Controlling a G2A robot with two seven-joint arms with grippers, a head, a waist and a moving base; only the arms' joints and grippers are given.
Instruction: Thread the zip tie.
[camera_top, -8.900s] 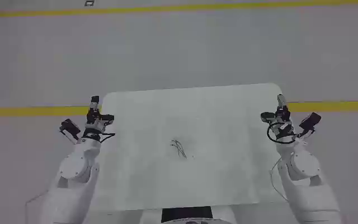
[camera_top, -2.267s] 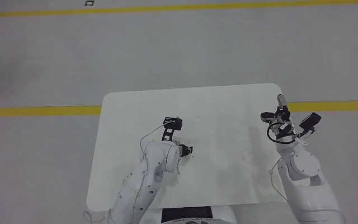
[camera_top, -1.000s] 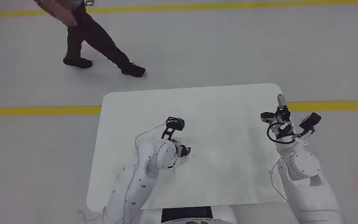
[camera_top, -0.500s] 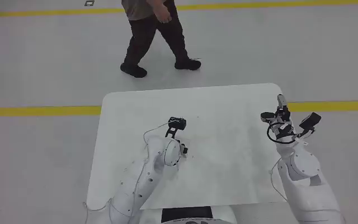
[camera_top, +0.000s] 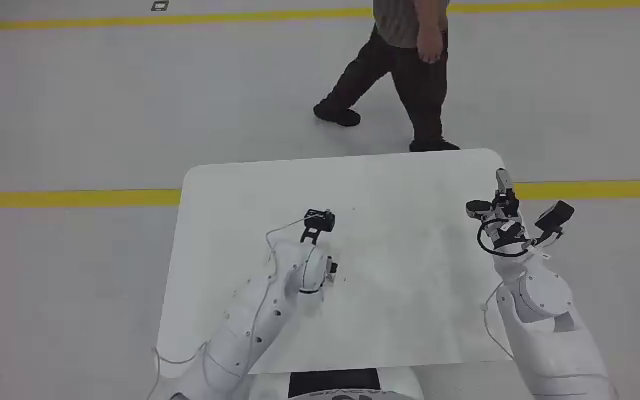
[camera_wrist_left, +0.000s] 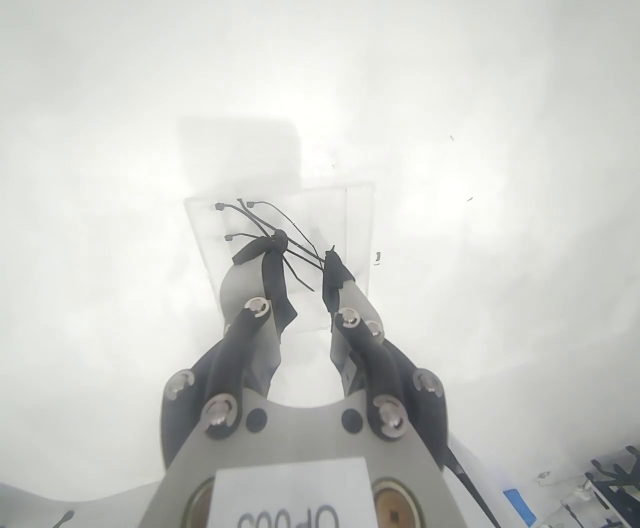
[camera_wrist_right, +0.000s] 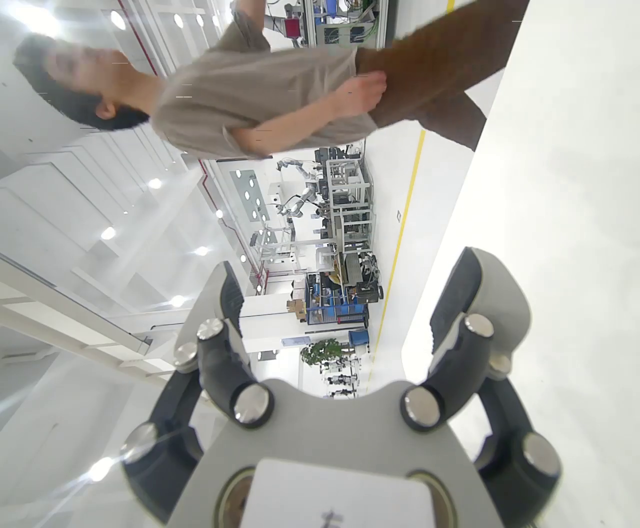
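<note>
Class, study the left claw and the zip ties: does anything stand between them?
Nothing visible does. The left claw is at the zip ties, its tips either side of the strands, which lie on a clear sheet.

White table (camera_top: 420, 300), clear square sheet (camera_wrist_left: 320, 210) (on it), yellow floor stripes (camera_top: 90, 198)

The room is very bright all over. In the top view, even light falls from above on the white table (camera_top: 400, 200), and the shadows on it are soft and faint. In the left wrist view the table glows so white that it looks like fog, and the thin black zip ties (camera_wrist_left: 302, 254) show up dark against it. In the right wrist view, round ceiling lamps (camera_wrist_right: 107, 232) shine as white spots, and the table top glares. Straight lines bend a little near the edges of both wrist views.
</note>
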